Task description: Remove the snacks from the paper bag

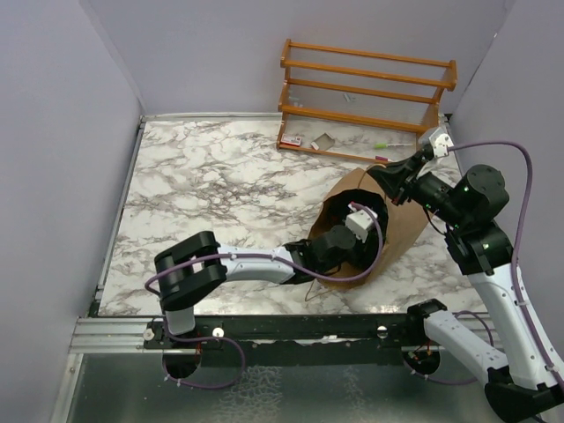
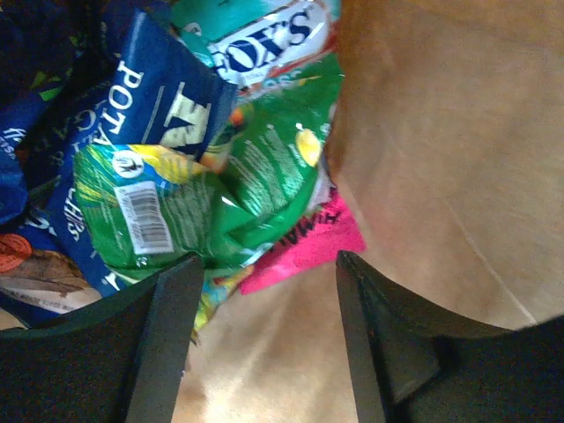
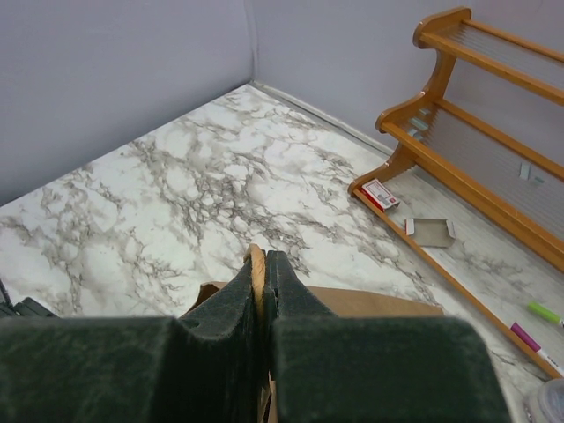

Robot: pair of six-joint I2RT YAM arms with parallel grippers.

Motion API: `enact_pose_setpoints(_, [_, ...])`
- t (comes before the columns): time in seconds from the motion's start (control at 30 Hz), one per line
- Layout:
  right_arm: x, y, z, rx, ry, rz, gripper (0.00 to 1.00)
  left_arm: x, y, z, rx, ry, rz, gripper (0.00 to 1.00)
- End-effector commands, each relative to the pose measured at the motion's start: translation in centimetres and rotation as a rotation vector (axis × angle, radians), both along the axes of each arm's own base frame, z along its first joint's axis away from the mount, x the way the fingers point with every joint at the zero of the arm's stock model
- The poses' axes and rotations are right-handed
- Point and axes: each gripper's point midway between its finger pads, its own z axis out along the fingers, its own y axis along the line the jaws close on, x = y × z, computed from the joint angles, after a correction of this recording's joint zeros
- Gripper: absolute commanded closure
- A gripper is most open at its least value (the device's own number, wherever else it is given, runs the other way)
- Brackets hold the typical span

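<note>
The brown paper bag [image 1: 401,225] lay on its side on the marble table [image 1: 211,167], with the left arm reaching into its mouth. Inside, the left gripper [image 2: 266,260] was released, its jaws apart and empty just short of a green-yellow packet [image 2: 247,203]. This lay heaped with a dark blue packet [image 2: 150,97], a teal packet [image 2: 264,35] and a pink packet [image 2: 308,242]. The right gripper [image 3: 262,264] was clenched on the bag's handle.

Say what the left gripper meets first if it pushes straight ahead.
Probably the crumpled shiny green-yellow snack packet inside the brown paper bag, just ahead of the open left gripper; depth is unclear.
</note>
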Motion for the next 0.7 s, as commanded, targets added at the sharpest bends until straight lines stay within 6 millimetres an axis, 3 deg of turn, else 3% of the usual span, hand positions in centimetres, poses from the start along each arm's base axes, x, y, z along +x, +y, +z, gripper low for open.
enact_pose_setpoints(0.0, [-0.6, 0.1, 1.5, 0.023, -0.053, 0.012, 0.98, 2.0, -1.3, 1.0, -0.008, -0.063, 0.02, 0.33])
enact_pose_setpoints(0.17, [-0.7, -0.1, 1.6, 0.026, -0.063, 0.001, 0.98, 3.5, -1.1, -0.6, 0.044, -0.079, 0.049, 0.26])
enact_pose_setpoints(0.37, [-0.7, -0.2, 1.4, 0.022, -0.065, -0.002, 0.98, 5.1, -1.2, -2.1, 0.108, -0.085, 0.062, 0.27])
enact_pose_setpoints(0.43, [-0.7, -0.2, 1.4, 0.022, -0.062, 0.001, 0.98, 5.8, -1.1, -2.7, 0.125, -0.077, 0.066, 0.29])
enact_pose_setpoints(0.5, [-0.7, -0.1, 1.3, 0.021, -0.058, 0.003, 0.98, 6.2, -0.9, -3.0, 0.144, -0.08, 0.068, 0.38])
enact_pose_setpoints(0.67, [-0.7, -0.2, 1.2, 0.024, -0.061, -0.004, 0.98, 5.9, -0.3, -2.0, 0.139, -0.088, 0.059, 0.54])
